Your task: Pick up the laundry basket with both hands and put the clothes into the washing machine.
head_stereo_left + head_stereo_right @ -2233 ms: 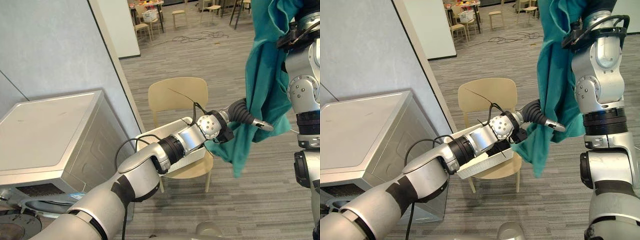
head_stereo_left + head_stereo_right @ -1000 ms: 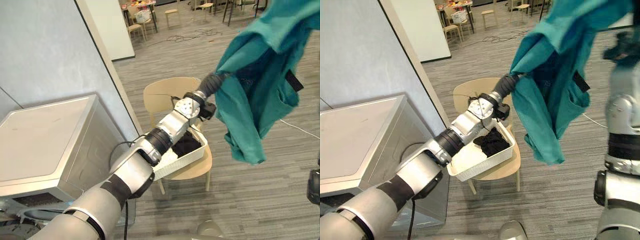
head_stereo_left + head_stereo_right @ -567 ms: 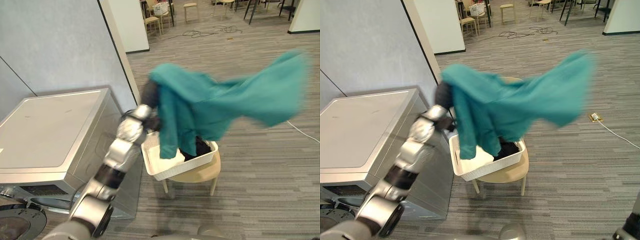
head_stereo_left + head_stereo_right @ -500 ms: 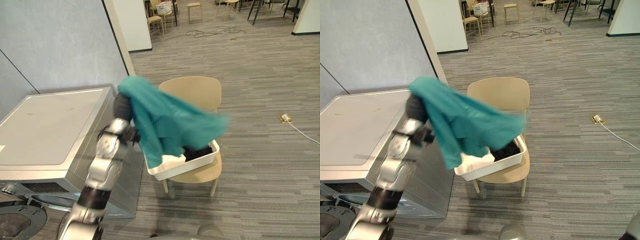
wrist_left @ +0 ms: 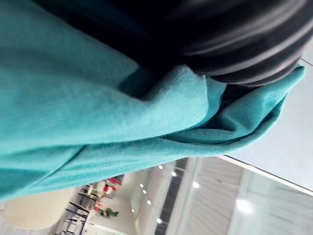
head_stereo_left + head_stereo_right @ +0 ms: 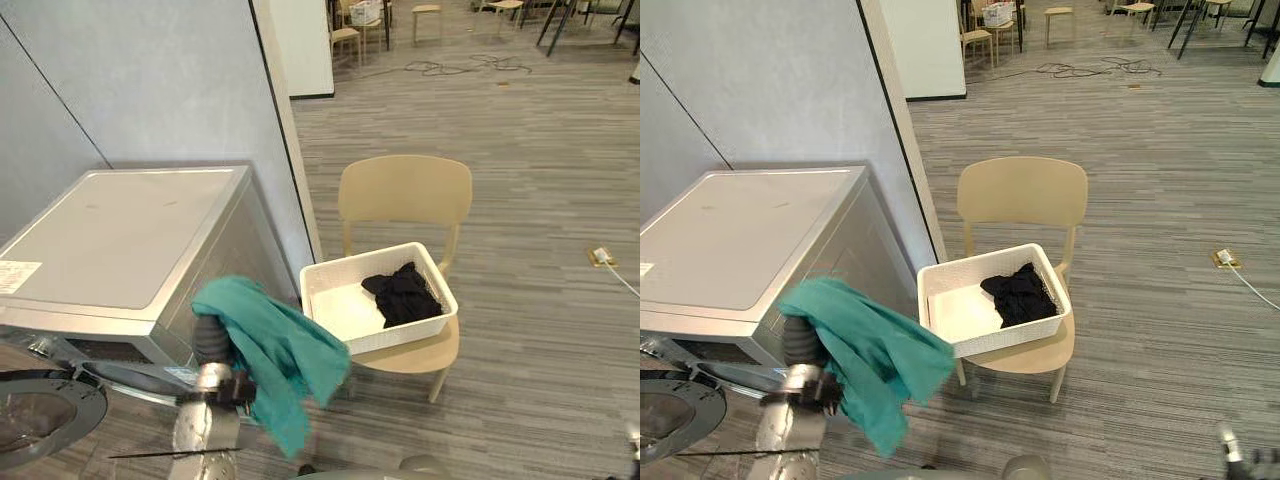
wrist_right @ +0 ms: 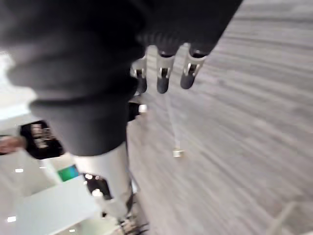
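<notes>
Laundry basket (image 6: 390,338) on the chair (image 6: 405,190) holds one black garment (image 6: 402,295).

teal garment (image 6: 275,350) hanging beside washing machine (image 6: 120,240) | white basket (image 6: 400,336) on chair (image 6: 405,190) | black garment (image 6: 402,293) inside

Teal garment (image 6: 275,350), 7 o'clock in my head view: soft matt knit cloth, fine weave up close. Washing machine (image 6: 120,250), 9 o'clock: grey metal with a dull sheen. Basket (image 6: 395,337): white perforated plastic. I see matt black cloth (image 6: 403,293) inside. Chair (image 6: 405,190): smooth beige shell. Floor (image 6: 540,180): grey, striped, matt.
</notes>
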